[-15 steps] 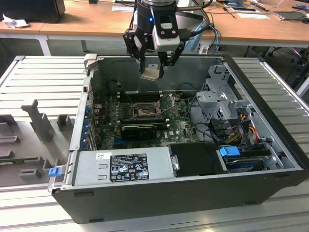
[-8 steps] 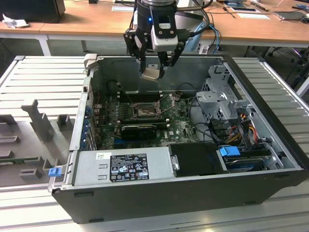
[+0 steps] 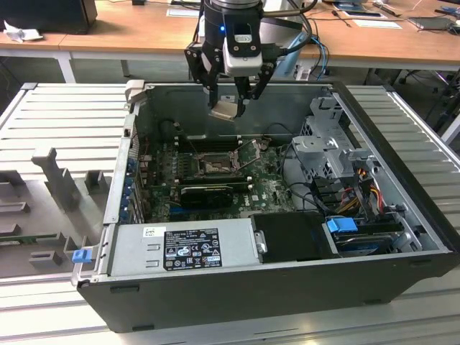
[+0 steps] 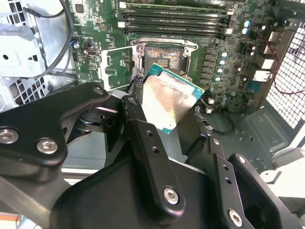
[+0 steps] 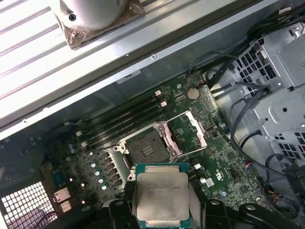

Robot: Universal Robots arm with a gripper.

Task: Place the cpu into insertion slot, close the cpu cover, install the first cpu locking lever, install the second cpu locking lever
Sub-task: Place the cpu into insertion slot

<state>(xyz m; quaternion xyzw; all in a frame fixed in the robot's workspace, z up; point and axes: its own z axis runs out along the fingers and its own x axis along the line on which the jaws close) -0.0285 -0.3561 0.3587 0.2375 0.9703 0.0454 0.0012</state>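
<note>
**Exterior view.** The cpu (image 3: 223, 109) hangs clamped between the fingers of the gripper (image 3: 228, 108), above the open computer case (image 3: 237, 291) and near its far wall. It is well above the green motherboard (image 3: 267, 188). The insertion slot (image 3: 214, 167) lies on the board below the chip, nearer the camera, and is uncovered. A grey power supply (image 3: 183, 248) runs along the case's near wall.

**Second wrist view.** The cpu (image 4: 169, 98) is seen tilted, silver top outward and green edge showing, pinched at two opposite sides by the black fingers (image 4: 143, 138). Beyond it lies the insertion slot (image 4: 162, 57), with nothing seated in it. The cpu cover (image 4: 104, 69) is swung open and lies beside the slot. Memory sticks (image 4: 174, 19) run in parallel rows past the slot.

**First wrist view.** The cpu (image 5: 162, 193) is held apart from the board, its metal top facing the camera. The insertion slot (image 5: 147, 149) stands open just beyond it. The cpu cover (image 5: 171, 141) is folded back at the slot's side, green board visible through its window.
</note>
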